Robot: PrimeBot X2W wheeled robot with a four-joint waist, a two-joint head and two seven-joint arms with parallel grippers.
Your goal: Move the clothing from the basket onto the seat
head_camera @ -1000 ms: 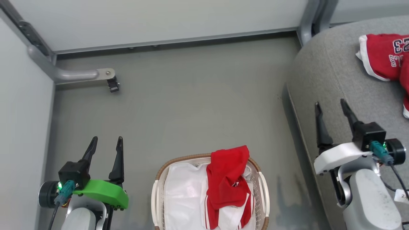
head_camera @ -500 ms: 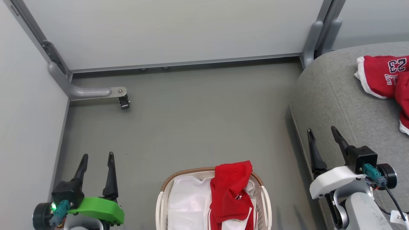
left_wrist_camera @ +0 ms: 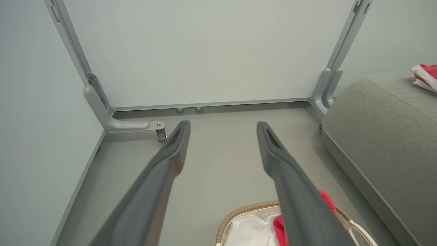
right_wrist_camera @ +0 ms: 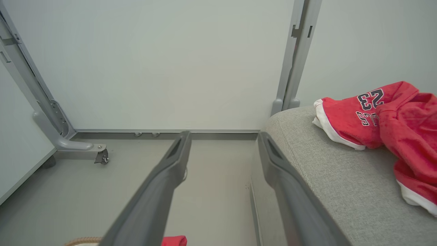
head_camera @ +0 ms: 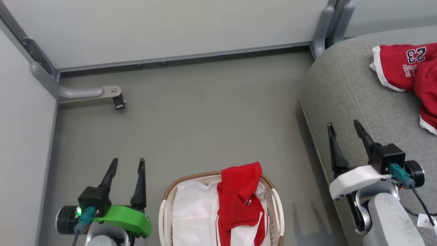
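Note:
A red garment with white trim [head_camera: 240, 201] lies crumpled in the cream basket [head_camera: 166, 205] on its white liner [head_camera: 193, 212], at the bottom middle of the head view; its tip also shows as red cloth [left_wrist_camera: 327, 200] in the left wrist view. A second red garment [head_camera: 406, 70] with number 23 lies on the grey seat [head_camera: 344, 89] at the right, seen again as the red jersey [right_wrist_camera: 375, 116] on the seat [right_wrist_camera: 324, 171]. My left gripper [head_camera: 127, 164] stands open left of the basket. My right gripper [head_camera: 343, 127] stands open over the seat's left edge. Both hold nothing.
Grey floor [head_camera: 205, 112] stretches ahead to pale wall panels. A grey metal bracket with a small caster [head_camera: 117, 99] juts out at the left. A grey post [head_camera: 322, 27] stands at the seat's back corner.
The whole head picture has shifted, so the camera moved. Against the basket, my left gripper sits closer. The garments have not moved.

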